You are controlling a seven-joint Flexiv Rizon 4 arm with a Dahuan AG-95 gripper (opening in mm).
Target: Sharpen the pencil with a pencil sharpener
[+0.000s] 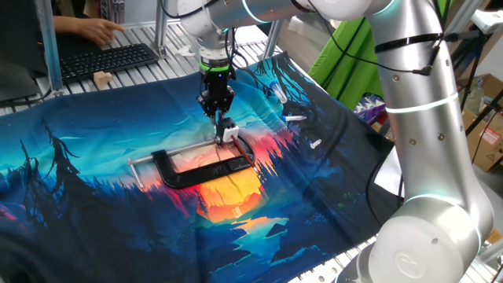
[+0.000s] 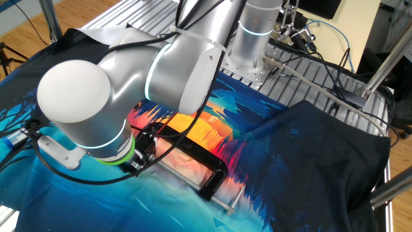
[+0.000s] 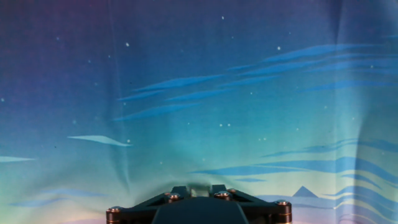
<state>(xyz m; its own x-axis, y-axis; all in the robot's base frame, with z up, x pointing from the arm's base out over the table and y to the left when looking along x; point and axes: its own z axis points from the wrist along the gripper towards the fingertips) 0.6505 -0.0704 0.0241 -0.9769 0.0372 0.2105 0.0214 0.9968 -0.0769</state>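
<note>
hand [image 1: 218, 115] was positioned directly above pencil sharpener [image 1: 229, 133], which was fixed at clamp [image 1: 206, 168] end on surface [image 1: 94, 181]. pencil [image 1: 218, 123] was seemingly lying slanted along clamp, one end at sharpener. finger opening could not be told.

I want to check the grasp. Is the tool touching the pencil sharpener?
Cannot tell. In one fixed view the tool hangs directly above the pencil sharpener, which sits at the black clamp, but no contact or gap shows plainly. The hand view shows only cloth.
</note>
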